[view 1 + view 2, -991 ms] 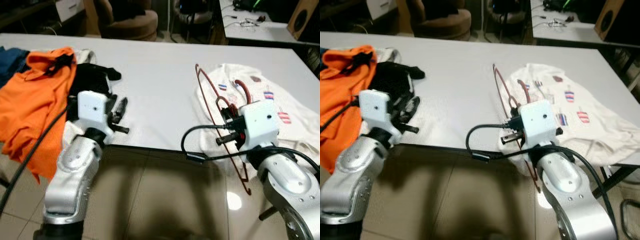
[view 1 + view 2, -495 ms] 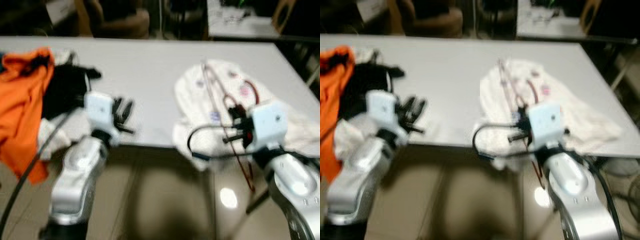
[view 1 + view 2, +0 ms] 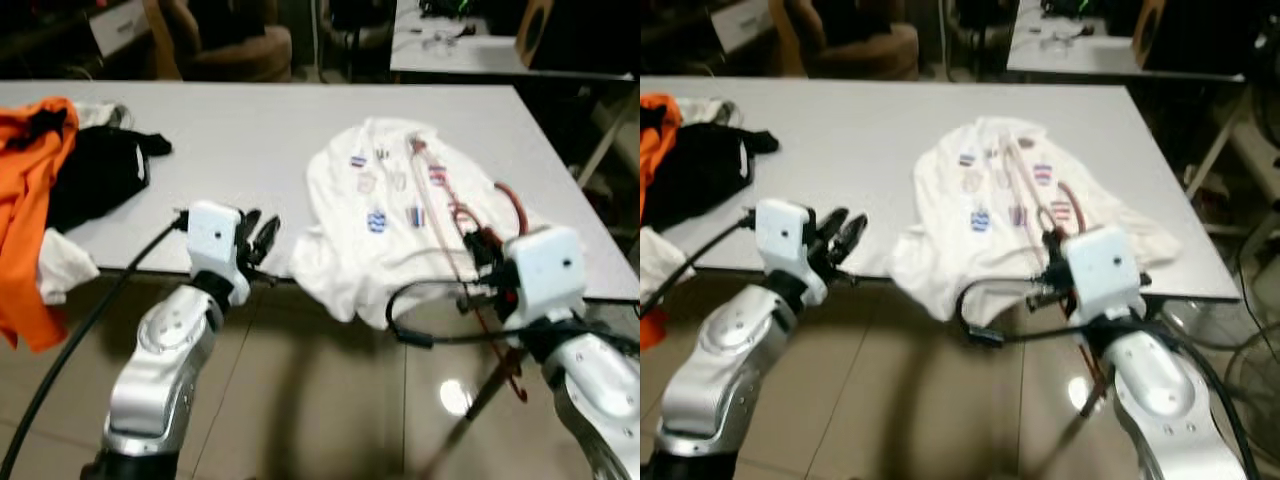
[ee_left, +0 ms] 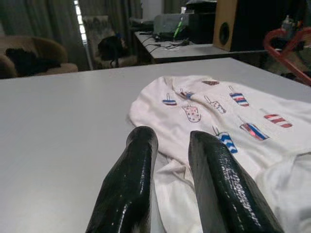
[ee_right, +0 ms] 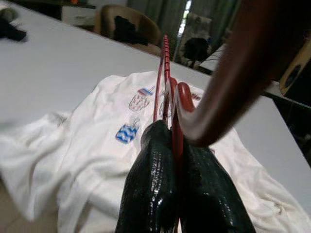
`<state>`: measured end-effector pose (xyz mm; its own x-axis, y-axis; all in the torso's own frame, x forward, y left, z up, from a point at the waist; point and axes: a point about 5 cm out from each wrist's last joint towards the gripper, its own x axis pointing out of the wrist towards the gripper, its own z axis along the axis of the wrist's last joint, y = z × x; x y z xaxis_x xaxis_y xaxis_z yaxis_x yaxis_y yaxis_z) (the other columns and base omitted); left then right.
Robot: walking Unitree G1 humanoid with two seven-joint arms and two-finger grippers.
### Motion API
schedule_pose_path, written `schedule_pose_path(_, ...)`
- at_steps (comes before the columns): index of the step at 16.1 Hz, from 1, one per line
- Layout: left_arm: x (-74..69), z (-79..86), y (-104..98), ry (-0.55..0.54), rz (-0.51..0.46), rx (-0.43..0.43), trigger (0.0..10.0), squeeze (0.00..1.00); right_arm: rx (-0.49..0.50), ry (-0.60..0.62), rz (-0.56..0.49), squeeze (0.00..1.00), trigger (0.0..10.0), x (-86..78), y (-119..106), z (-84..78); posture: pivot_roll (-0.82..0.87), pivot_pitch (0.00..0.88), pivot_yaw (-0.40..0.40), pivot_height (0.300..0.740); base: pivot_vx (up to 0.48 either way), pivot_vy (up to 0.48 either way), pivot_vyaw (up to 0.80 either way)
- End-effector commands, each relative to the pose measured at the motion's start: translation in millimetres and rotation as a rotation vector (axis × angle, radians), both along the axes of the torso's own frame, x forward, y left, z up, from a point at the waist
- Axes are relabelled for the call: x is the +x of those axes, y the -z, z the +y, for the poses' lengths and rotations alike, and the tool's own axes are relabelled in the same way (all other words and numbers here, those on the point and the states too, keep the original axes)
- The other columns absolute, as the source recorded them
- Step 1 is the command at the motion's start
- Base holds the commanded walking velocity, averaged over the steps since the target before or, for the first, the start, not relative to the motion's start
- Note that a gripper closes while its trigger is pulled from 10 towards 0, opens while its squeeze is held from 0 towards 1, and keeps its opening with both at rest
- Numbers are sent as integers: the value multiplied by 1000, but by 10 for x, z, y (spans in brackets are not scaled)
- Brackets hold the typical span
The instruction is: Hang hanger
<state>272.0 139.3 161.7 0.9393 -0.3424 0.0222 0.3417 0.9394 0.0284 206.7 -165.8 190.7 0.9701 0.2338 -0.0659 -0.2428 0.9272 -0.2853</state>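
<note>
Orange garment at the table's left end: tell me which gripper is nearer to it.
Left. The left gripper hovers at the table's near edge, apart from the orange garment, with the black garment between. The right gripper is far across, shut on the red hanger.

1. Your hanger (image 3: pixel 455 215) is thin and red, with a curved hook.
2. It is pinched between the right end effector's (image 5: pixel 177 160) fingers.
3. It stands tilted over the white patterned shirt (image 3: pixel 375 225) at the surface's (image 3: pixel 240 120) near edge.

Silver arms end in white boxy wrists, glossy black fingers (image 4: pixel 127 189), and looping black cables.
</note>
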Motion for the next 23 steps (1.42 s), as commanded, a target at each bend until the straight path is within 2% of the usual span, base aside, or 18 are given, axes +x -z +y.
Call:
schedule_pose_path(1,14,40,1,-9,1,8,10000,0,2,-42,-26,0,10000,-21,-38,59,-257,46,56,740,0,-289,0)
schedule_pose_path(6,44,-1,-11,16,-10,-3,10000,0,11,-35,-8,0,10000,-50,42,67,-265,42,57,740,0,-55,0)
schedule_pose_path(10,3,-116,64,120,15,-25,10000,0,23,-50,23,0,10000,-81,100,101,-272,38,52,740,0,0,0)
schedule_pose_path(13,48,-209,187,168,61,-3,10000,0,12,-67,38,0,10000,-44,110,87,-287,30,45,740,369,0,-727)
schedule_pose_path(16,57,-193,232,174,73,16,10000,0,-19,-94,35,0,10000,-35,110,109,-287,28,52,740,332,0,0)
schedule_pose_path(18,-48,-276,413,300,179,-13,10000,0,-23,-121,43,0,10000,-33,126,137,-274,20,41,740,0,0,0)
schedule_pose_path(19,-106,-305,582,354,273,68,10000,0,-33,-139,43,0,10000,-25,130,153,-277,15,43,740,0,0,0)
schedule_pose_path(20,-117,-305,618,363,291,91,10000,0,-36,-143,43,0,10000,-23,131,156,-277,14,43,740,0,0,0)
schedule_pose_path(21,-118,-290,683,354,322,135,10000,1000,-45,-149,41,0,10000,-19,130,161,-278,12,43,740,0,0,0)
schedule_pose_path(23,-130,-303,701,355,347,108,10000,1000,-47,-154,36,0,10000,-25,123,167,-278,8,44,740,0,0,0)
